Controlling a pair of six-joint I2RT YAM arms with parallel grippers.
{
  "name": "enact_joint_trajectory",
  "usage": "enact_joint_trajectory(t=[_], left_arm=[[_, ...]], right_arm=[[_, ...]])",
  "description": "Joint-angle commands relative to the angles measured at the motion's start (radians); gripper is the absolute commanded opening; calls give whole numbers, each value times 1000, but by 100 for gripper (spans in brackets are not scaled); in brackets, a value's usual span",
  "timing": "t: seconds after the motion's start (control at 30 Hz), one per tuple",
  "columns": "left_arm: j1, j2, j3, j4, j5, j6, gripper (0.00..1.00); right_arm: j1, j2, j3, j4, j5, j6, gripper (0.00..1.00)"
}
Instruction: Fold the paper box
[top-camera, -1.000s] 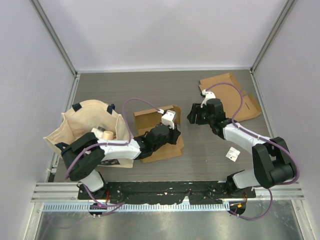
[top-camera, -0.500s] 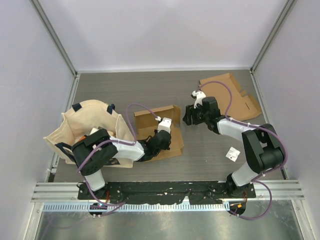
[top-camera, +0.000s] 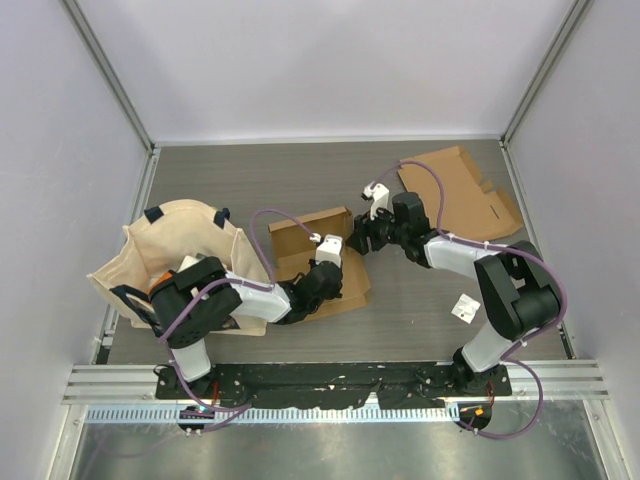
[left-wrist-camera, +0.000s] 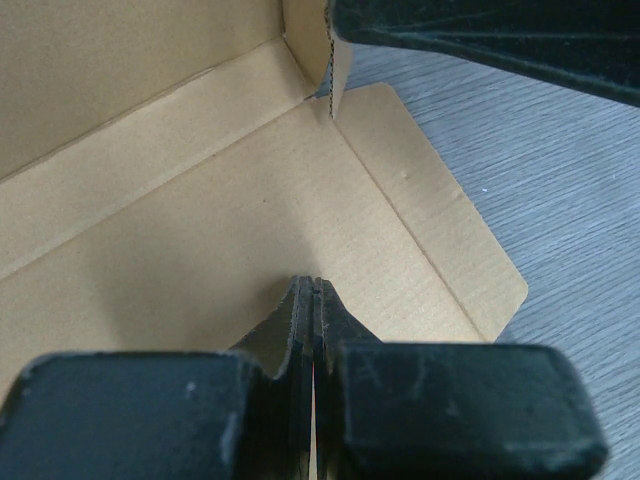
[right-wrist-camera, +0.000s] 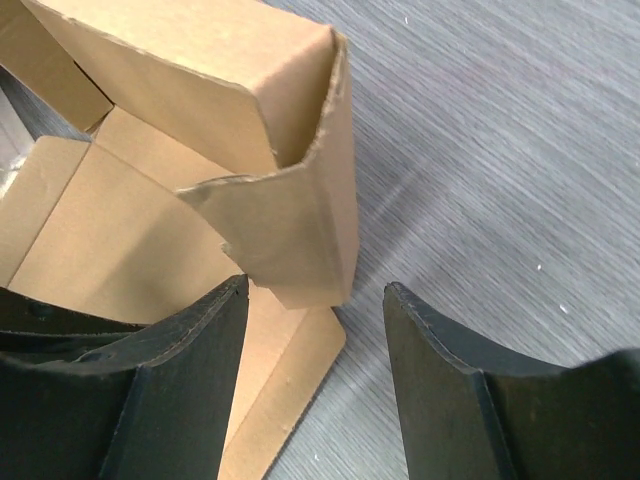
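At the left of the tabletop (top-camera: 260, 180) a cream tote bag (top-camera: 170, 245) stands open, where it was a second ago. Just to its right, near the middle, lies the half-formed paper box (top-camera: 300, 230), its far wall raised and its near flaps flat on the surface. The left tool (left-wrist-camera: 315, 300) was partly spread a second ago with its arm stretched further over the box; it has since drawn back towards the near side, dropped low inside the box, and pressed together. The wrist view shows its fingers shut with nothing between them, tips down at the box's flat floor. The right tool (right-wrist-camera: 315, 288) has travelled leftwards from open tabletop to the box's far right corner, and its fingers are spread as wide as before, with the folded corner flap just ahead of the gap and touching the left finger. Further right, a flat cardboard sheet (top-camera: 455, 185) lies at the far edge and a small white packet (top-camera: 465, 308) nearer the bases, neither having shifted.
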Motion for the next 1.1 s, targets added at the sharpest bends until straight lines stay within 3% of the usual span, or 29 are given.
enact_joint_trajectory(t=[0.0,0.23,0.4,0.53,0.7,0.9,1.07], left_arm=[[3,26,-31,-11,-6,20,0],[3,22,-47,4,-5,23,0],[3,20,-38,0,0,32,0],[3,16,-38,-5,2,38,0],[3,19,-28,-11,12,38,0],[3,23,-24,-17,18,38,0],[3,11,-26,-17,28,49,0]], right_arm=[[23,15,19,110,-8,-33,61],[36,32,37,136,35,-60,60],[27,-111,-32,118,-17,85,64],[-8,-270,-133,69,125,151,66],[-37,-360,-179,23,273,118,65],[-60,-217,-64,26,348,8,56],[-60,-81,-15,73,92,-177,50]])
